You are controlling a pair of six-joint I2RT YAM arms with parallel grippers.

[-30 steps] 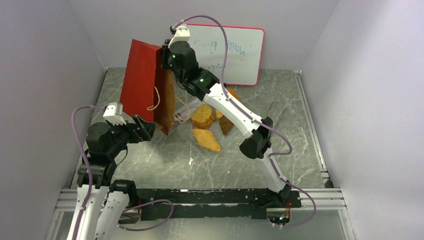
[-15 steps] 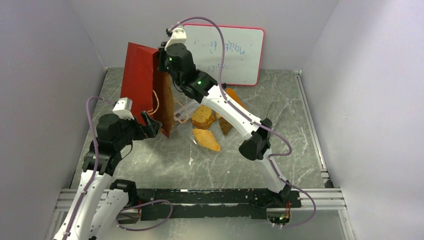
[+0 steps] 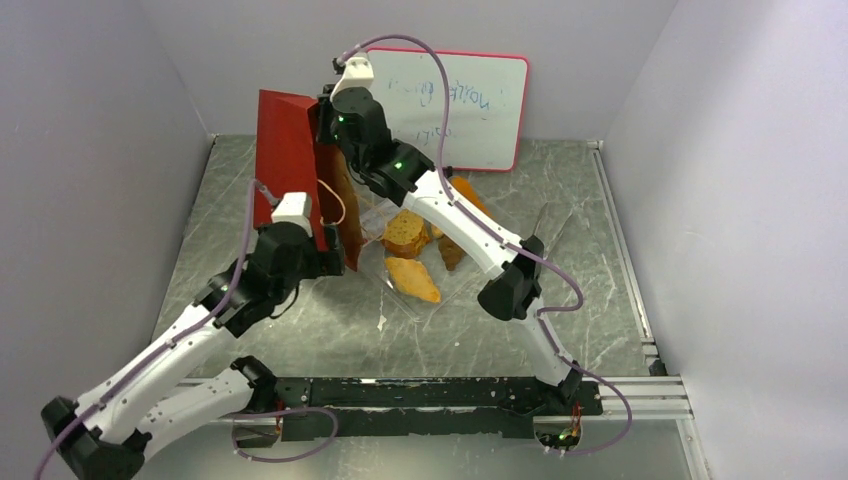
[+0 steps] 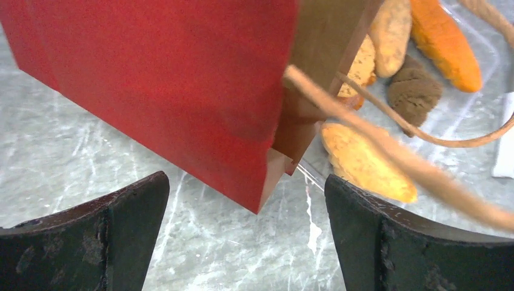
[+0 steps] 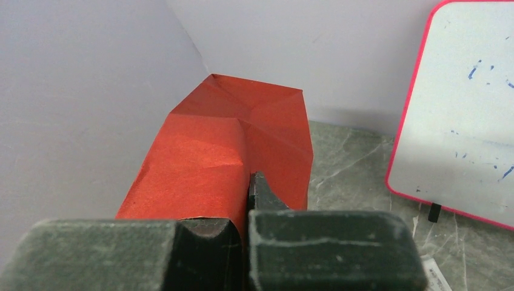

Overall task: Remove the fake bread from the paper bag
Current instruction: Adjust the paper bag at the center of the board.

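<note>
I can't read any txt here. Only writing I see is faint blue marker scrawl on the whiteboard [image 3: 475,105], far center-right of the scene. Strokes are too thin & blurry to make out. Right wrist cam shows just scattered blue dashes, illegible too.

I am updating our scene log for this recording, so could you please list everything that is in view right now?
paper bag: one, red outside, brown inside, held up tilted at the table's back left.
handles: tan cord loops, count unclear, at the bag's mouth.
fake bread: five, in the tray: orange baguette, tan roll, dark-brown lump, golden slice, yellow-orange wedge.
tray: one, clear, right of the bag.
whiteboard: one, white with pink frame, against the back wall.
white scrap: one, on the table before the tray.
table: one, grey marbled.
left gripper: open, by the bag's mouth.
right gripper: shut on the paper bag.
</note>
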